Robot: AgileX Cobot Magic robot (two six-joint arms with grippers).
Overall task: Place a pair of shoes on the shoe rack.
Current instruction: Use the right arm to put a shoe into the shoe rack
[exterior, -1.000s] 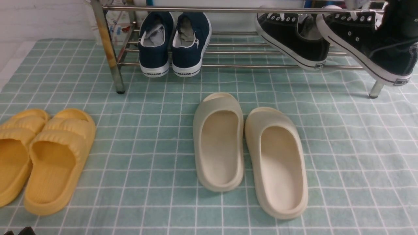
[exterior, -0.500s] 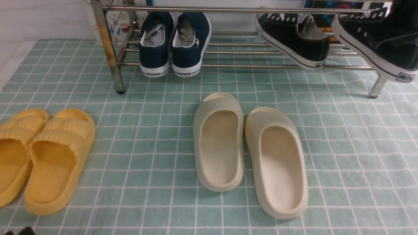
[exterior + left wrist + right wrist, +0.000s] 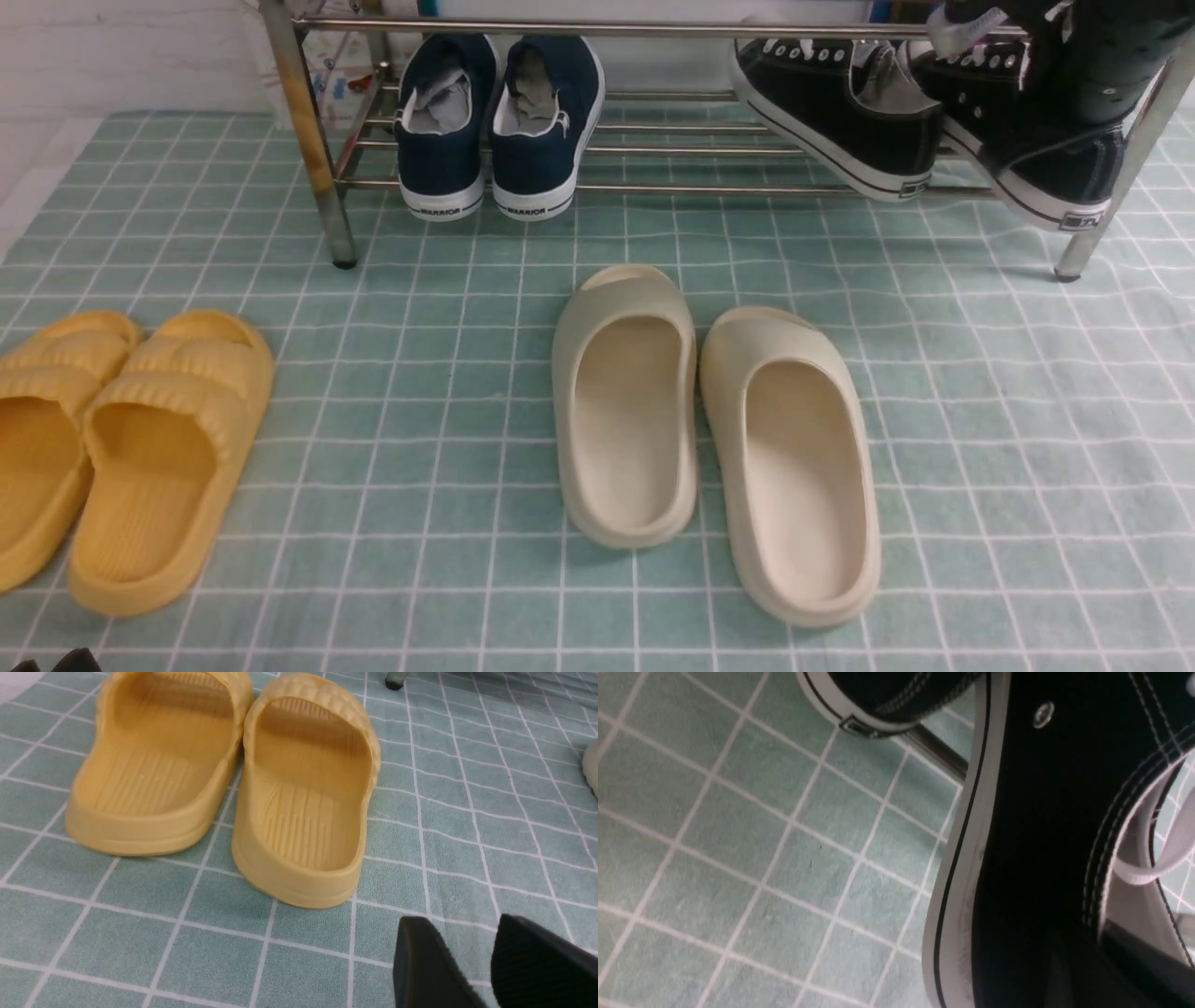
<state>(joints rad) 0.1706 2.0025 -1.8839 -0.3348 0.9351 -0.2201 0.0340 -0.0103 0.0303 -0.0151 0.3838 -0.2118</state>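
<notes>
The chrome shoe rack [image 3: 709, 189] stands at the back. One black sneaker [image 3: 831, 112] with a white sole rests on its lower bars, toe inward. My right gripper [image 3: 1092, 961] is shut on the collar of the second black sneaker [image 3: 1036, 159], with one finger [image 3: 1139, 956] inside against the grey lining. It holds the shoe tilted, close beside the first, heel over the front bar. The first sneaker's heel [image 3: 878, 700] and a rack bar [image 3: 938, 753] show in the right wrist view. My left gripper [image 3: 460, 926] is open and empty, low over the cloth.
Navy "WARRIOR" sneakers [image 3: 499, 121] sit on the rack's left part. Cream slides [image 3: 709, 429] lie mid-floor in front of the rack. Yellow slides [image 3: 140, 448] lie at the left, just ahead of my left gripper [image 3: 303, 798]. A green checked cloth [image 3: 420, 373] covers the floor.
My right gripper has carried the second black sneaker left and in toward the rack, so its heel now sits close beside the first sneaker. The left arm has not moved.
</notes>
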